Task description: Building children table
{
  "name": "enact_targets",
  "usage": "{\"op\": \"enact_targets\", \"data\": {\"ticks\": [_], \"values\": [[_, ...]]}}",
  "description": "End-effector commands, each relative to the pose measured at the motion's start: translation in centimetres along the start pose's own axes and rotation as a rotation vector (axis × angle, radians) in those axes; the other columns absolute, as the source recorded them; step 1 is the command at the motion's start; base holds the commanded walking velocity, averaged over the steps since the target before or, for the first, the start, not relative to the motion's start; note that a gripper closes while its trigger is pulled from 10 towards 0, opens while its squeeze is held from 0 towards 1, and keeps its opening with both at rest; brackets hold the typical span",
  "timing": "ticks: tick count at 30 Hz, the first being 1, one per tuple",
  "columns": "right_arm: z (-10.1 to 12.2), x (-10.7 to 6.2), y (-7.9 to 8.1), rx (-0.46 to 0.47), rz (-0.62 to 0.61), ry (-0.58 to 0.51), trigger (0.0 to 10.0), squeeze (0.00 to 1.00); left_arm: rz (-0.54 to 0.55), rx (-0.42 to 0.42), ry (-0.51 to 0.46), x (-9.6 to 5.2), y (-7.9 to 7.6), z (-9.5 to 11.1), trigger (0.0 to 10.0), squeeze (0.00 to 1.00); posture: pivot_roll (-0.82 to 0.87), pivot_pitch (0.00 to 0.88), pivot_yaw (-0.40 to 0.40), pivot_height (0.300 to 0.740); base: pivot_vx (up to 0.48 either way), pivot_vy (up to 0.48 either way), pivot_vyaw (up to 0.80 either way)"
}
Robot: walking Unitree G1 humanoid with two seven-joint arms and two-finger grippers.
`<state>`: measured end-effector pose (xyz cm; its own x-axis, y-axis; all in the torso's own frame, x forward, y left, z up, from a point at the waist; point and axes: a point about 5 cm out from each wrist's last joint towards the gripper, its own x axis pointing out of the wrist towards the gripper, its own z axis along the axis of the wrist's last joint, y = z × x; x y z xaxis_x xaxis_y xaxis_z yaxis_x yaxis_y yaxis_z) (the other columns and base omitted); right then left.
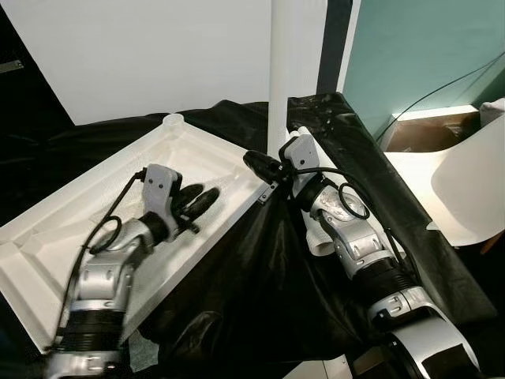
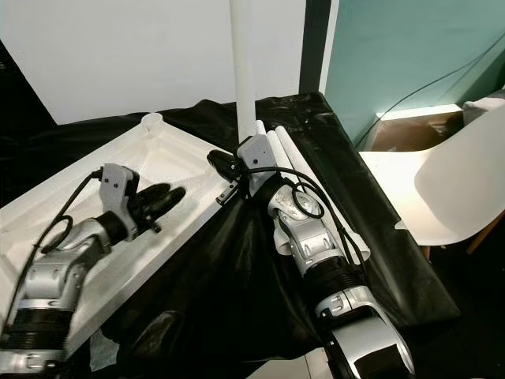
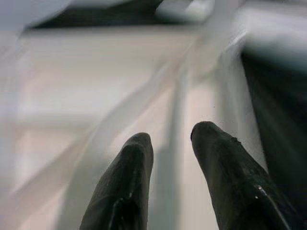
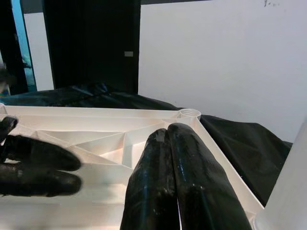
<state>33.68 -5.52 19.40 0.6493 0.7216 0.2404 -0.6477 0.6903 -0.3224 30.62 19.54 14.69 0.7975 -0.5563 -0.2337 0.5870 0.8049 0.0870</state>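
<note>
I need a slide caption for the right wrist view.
Shut right gripper near the upturned white tabletop, left gripper opposite.

An upright white leg (image 1: pixel 282 71) is standing beside the right tool (image 1: pixel 256 164); raised ribs (image 4: pixel 103 139) are crossing the upturned tabletop (image 1: pixel 47 229) under the left tool (image 1: pixel 199 197).

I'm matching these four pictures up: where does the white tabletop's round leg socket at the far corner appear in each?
Left eye: leg socket, upper left of centre.
Right eye, upper left.
Left wrist: too blurred to tell.
Right wrist, right of centre.
Shared landmark: the upright white leg, right of the socket.
</note>
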Motion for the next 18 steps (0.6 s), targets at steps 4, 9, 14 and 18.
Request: {"op": "enact_targets", "data": {"ticks": [4, 9, 14, 18], "values": [[0.0, 0.0, 0.5, 0.007, 0.007, 0.007, 10.0, 0.00, 0.043, -0.002, 0.063, -0.7, 0.8, -0.8, 10.0, 1.00, 0.05, 0.000, 0.047, 0.740, 0.000, 0.000, 0.00], [0.0, 0.0, 0.5, 0.008, 0.004, 0.010, 10.0, 0.00, -0.005, 0.003, 0.127, -1.4, 0.5, -1.5, 10.0, 1.00, 0.05, 0.000, 0.047, 0.740, 0.000, 0.000, 0.00], [0.0, 0.0, 0.2, 0.001, -0.003, 0.016, 10.0, 0.00, -0.212, -0.034, 0.155, -2.5, -1.9, -1.9, 10.0, 0.00, 0.05, 0.000, 0.045, 0.740, 0.000, 0.000, 0.00], [0.0, 0.0, 0.2, -0.001, -0.006, 0.019, 10.0, 0.00, -0.243, -0.058, 0.150, -2.3, -2.3, -2.1, 10.0, 0.00, 0.05, 0.000, 0.040, 0.740, 0.000, 0.000, 0.00]]}}
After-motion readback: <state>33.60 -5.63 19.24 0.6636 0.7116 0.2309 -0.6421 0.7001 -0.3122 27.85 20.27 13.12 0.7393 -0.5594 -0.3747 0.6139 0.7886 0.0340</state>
